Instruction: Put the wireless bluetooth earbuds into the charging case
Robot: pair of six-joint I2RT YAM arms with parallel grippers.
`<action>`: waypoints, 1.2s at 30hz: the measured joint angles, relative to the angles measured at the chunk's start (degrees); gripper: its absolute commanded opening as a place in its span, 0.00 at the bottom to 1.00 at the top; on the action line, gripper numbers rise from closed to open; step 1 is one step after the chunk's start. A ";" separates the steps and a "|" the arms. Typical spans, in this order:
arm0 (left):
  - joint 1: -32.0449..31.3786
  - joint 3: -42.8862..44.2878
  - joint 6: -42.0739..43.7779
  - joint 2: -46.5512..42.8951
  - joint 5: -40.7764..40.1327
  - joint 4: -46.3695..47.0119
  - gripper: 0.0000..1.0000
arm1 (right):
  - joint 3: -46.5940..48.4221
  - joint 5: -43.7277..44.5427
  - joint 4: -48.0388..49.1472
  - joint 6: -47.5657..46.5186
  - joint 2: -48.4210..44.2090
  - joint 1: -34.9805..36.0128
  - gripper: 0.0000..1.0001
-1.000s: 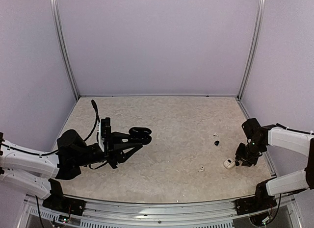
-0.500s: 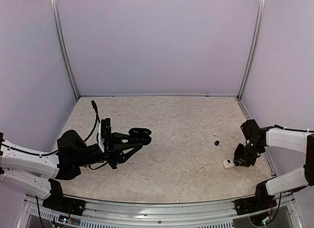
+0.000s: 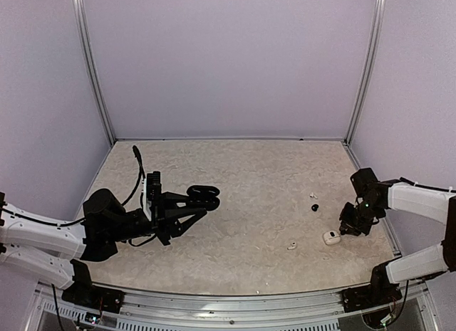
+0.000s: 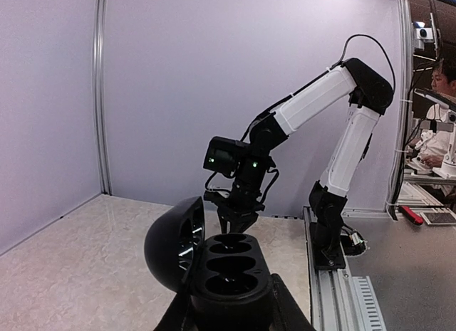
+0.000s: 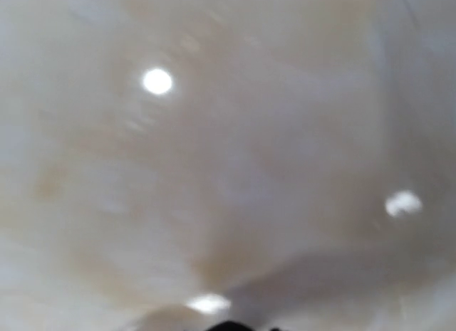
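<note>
My left gripper point(image 3: 194, 203) is shut on the black charging case point(image 3: 203, 196), held above the table's left half. In the left wrist view the case's lid point(image 4: 173, 240) stands open to the left, and the sockets in its base point(image 4: 229, 265) look empty. Left of the white case point(image 3: 331, 237) lies a white earbud point(image 3: 291, 246). A black earbud point(image 3: 315, 208) and another white one point(image 3: 313, 196) lie farther back. My right gripper point(image 3: 348, 228) hovers just right of the white case, fingers pointing down. Its jaws' state is unclear. The right wrist view is a blur of tabletop.
Purple walls with metal posts point(image 3: 365, 67) enclose the marbled table point(image 3: 256, 174). A black cable point(image 3: 139, 171) trails behind the left arm. The right wall lies close behind the right arm point(image 3: 417, 199). A metal rail point(image 3: 228, 302) runs along the near edge.
My right gripper has shifted slightly farther back, off the white case, which stays in place. The left arm and black case have not moved.
</note>
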 measured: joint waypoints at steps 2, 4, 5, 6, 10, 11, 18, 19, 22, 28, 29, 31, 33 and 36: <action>0.00 0.00 0.00 -0.02 -0.09 -0.02 0.00 | 1.90 -0.31 -0.09 -0.87 -0.37 0.02 0.21; 0.00 -0.02 0.00 -0.11 -0.39 -0.02 0.00 | 4.50 -0.61 0.22 -1.77 -0.59 0.76 0.21; 0.00 -0.02 0.00 -0.20 -0.59 -0.02 0.00 | 6.05 -0.50 0.33 -2.34 -0.59 1.40 0.21; 0.00 -0.02 0.00 -0.26 -0.76 -0.02 0.00 | 7.58 -0.50 0.70 -2.89 -0.50 2.49 0.21; 0.24 -0.02 -0.04 -1.25 -1.31 -0.42 0.00 | 14.56 -0.42 3.74 -5.97 2.56 9.27 0.21; 0.39 0.00 -0.07 -1.55 -1.51 -0.59 0.00 | 15.72 -0.39 4.44 -6.56 3.72 12.07 0.21; 1.51 -0.02 -0.55 -5.09 -3.28 -3.69 0.00 | 25.03 0.66 9.01 -11.93 17.92 25.73 0.21; 1.57 0.00 -0.59 -5.68 -3.54 -4.09 0.00 | 25.73 0.70 9.53 -12.20 19.74 27.21 0.22; 1.64 0.00 -0.72 -7.45 -4.15 -5.49 0.00 | 26.69 0.83 10.73 -12.15 24.22 30.67 0.22; 1.75 -0.02 -0.79 -8.79 -4.55 -6.67 0.00 | 27.02 1.20 10.95 -8.46 28.94 32.63 0.29; 1.75 0.00 -0.81 -8.79 -4.57 -6.91 0.00 | 26.99 1.29 11.04 -7.45 29.38 32.65 0.33; 1.77 -0.02 -0.90 -8.79 -4.61 -7.39 0.00 | 26.97 1.36 11.28 -5.64 30.14 32.68 0.38; 1.79 -0.02 -0.94 -8.79 -4.74 -7.69 0.00 | 26.97 1.33 11.43 -3.91 30.64 32.68 0.43; 1.79 -0.02 -0.94 -8.79 -4.76 -8.04 0.00 | 27.02 1.18 11.43 -2.12 31.04 32.68 0.48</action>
